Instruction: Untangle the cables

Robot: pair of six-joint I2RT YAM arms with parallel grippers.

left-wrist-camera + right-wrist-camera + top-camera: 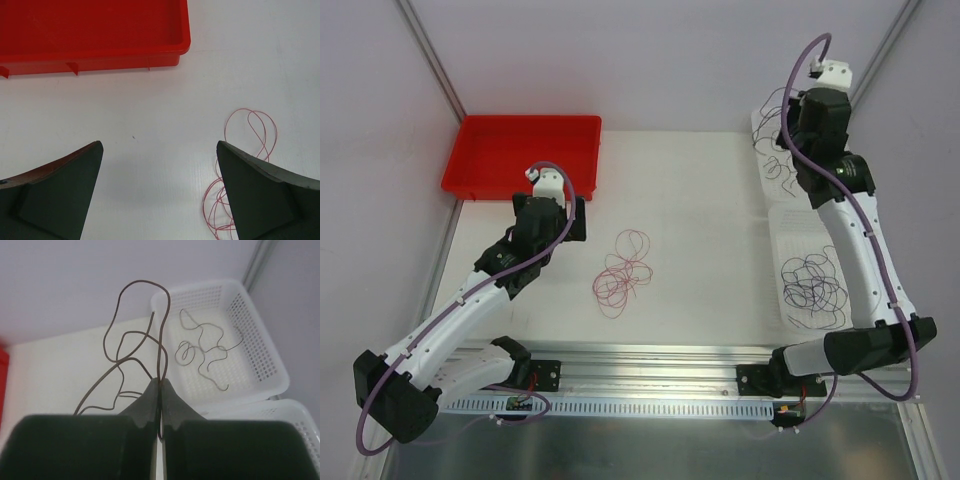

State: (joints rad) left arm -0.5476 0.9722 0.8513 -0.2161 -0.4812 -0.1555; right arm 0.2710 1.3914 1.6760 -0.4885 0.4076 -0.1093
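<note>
**Right gripper pinches one dark cable above the far basket; left gripper waits open by the red loops.**

At the far right of the table point(700, 200) we see the right gripper point(160, 385) with its fingers pressed together on a dark cable point(160, 352), which rises from the fingertips in loose curls. Behind it sits the far basket point(255, 350), white, with thin cables point(202, 345) lying inside. In the near basket point(790, 230) we find purple and black cables point(815, 285) bunched together. The red cables point(625, 268) lie looped mid-table, well apart from both baskets. The left gripper point(160, 150) hangs with its jaws wide and nothing between them, near the red tray point(520, 150), and the red loops lie just beside one finger.
</note>
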